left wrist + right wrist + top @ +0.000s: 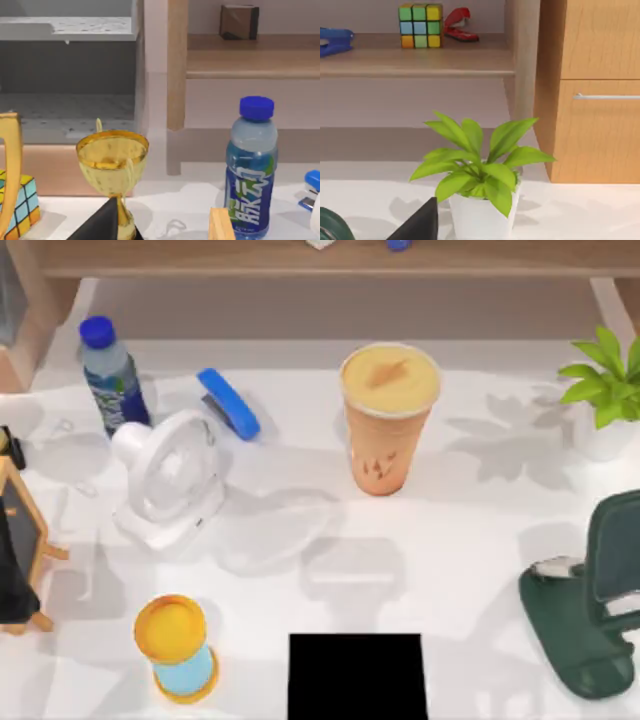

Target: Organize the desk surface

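Note:
The desk surface [470,540] is a broad white tabletop carrying scattered items. A blue-capped bottle [110,375] stands at the back left, with a blue stapler [228,403] and a white fan [170,475] beside it. An orange drink cup [388,420] stands at the back centre. A yellow and blue hourglass [178,648] is at the front left. A dark wedge of my left gripper [105,223] sits low in the left wrist view, facing a gold trophy [112,165] and the bottle [250,170]. My right gripper [420,223] faces the potted plant [480,175].
A black mat [356,676] lies at the front centre. A dark green stand [585,615] is at the right and a wooden easel [20,550] at the left edge. The wooden shelf [420,60] behind holds a colour cube [420,26] and a red stapler [461,25].

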